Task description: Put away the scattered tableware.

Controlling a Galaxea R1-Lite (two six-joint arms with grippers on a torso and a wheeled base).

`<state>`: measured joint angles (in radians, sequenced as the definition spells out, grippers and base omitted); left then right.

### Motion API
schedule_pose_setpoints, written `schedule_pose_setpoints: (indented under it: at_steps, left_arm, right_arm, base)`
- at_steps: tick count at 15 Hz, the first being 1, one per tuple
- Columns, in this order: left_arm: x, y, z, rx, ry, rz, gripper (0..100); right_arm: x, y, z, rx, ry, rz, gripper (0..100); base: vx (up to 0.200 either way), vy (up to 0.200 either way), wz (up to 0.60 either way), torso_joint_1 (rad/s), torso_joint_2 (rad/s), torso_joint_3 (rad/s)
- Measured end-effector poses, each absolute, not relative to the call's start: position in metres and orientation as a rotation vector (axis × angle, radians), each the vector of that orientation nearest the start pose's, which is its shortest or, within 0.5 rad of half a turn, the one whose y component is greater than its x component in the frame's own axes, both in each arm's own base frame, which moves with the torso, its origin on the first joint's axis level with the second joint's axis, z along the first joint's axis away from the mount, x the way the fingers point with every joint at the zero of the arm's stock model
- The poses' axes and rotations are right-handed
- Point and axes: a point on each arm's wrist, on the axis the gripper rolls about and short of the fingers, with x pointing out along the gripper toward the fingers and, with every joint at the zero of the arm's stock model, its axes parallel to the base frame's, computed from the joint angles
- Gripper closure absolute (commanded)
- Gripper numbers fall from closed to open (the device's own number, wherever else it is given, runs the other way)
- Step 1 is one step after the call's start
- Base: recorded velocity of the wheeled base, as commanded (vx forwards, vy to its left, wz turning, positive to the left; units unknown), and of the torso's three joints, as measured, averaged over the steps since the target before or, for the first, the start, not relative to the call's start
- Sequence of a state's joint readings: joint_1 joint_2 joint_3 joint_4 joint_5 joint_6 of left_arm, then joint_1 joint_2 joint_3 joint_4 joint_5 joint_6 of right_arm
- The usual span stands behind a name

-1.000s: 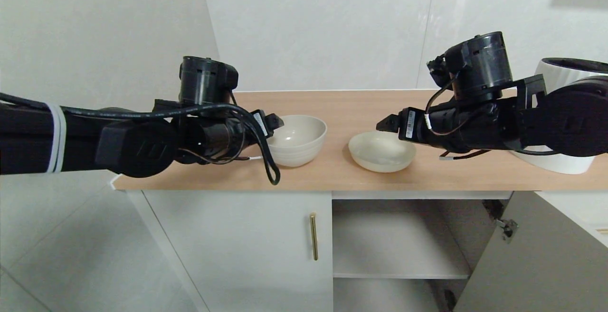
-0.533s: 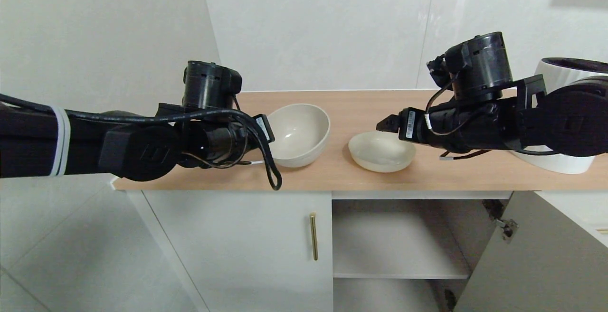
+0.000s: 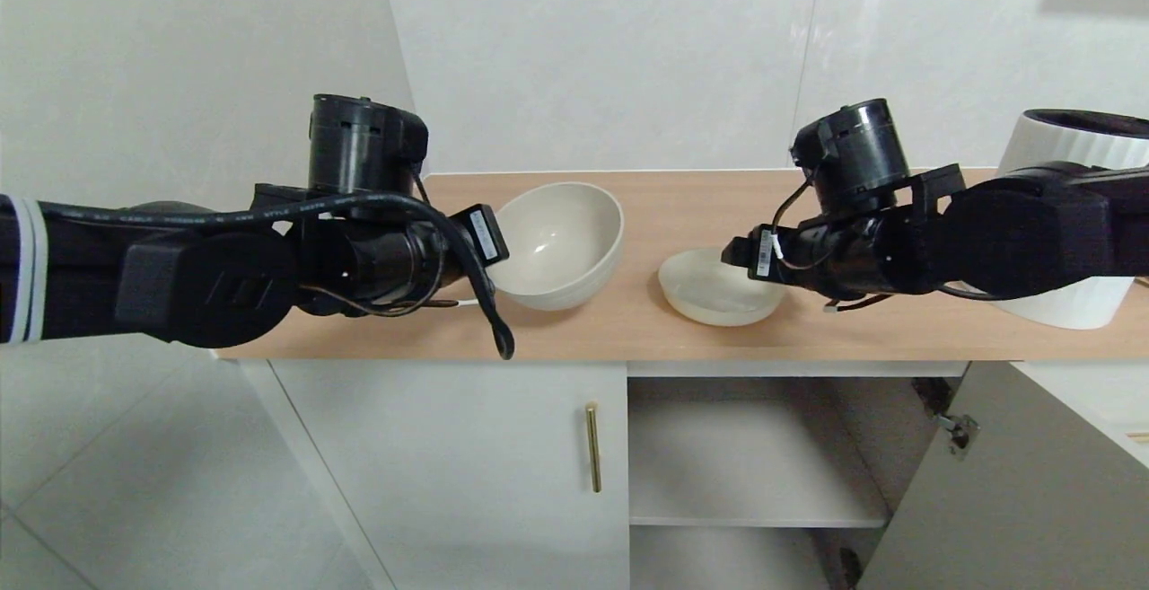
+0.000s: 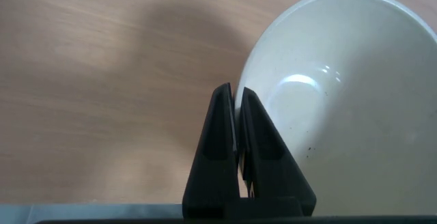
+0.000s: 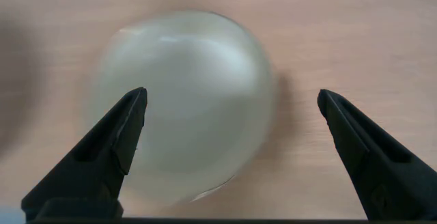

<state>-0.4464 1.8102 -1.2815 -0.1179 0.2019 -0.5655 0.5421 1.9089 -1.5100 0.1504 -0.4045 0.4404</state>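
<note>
Tilting its opening away from the shallow dish (image 3: pixel 705 298), the deep bowl (image 3: pixel 556 244) is left of that dish, its rim pinched in the clenched left gripper (image 4: pixel 237 98). The right gripper (image 5: pixel 230 95) hangs spread wide just above the dish. Both are on the wooden counter (image 3: pixel 646 334); 1 white pot (image 3: pixel 1059 307) stands right of the dish.
</note>
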Motion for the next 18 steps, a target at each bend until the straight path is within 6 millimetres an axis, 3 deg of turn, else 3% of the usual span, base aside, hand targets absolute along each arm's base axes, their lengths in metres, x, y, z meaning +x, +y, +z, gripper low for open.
schedule_pose_setpoints:
  at_steps: [5,6,15,18]
  left_arm:
    - [0.317,-0.147,0.232,-0.428,0.437,-0.127,100]
    - [0.316,-0.147,0.232,-0.429,0.437,-0.128,100]
    - [0.302,-0.141,0.240,-0.443,0.441,-0.189,100]
    - [0.295,-0.138,0.242,-0.438,0.442,-0.200,100]
  right_arm:
    - [0.338,0.185,0.219,0.144,0.561,-0.024,0]
    - [0.339,0.186,0.218,0.144,0.563,-0.025,100]
    - [0.340,0.184,0.217,0.150,0.579,-0.006,100]
    - [0.330,0.179,0.224,0.174,0.627,0.030,100]
  base:
    - [0.000,0.000,0.00,0.000,0.00,0.000]
    - [0.000,0.000,0.00,0.000,0.00,0.000]
    - [0.000,0.000,0.00,0.000,0.00,0.000]
    - [0.000,0.000,0.00,0.000,0.00,0.000]
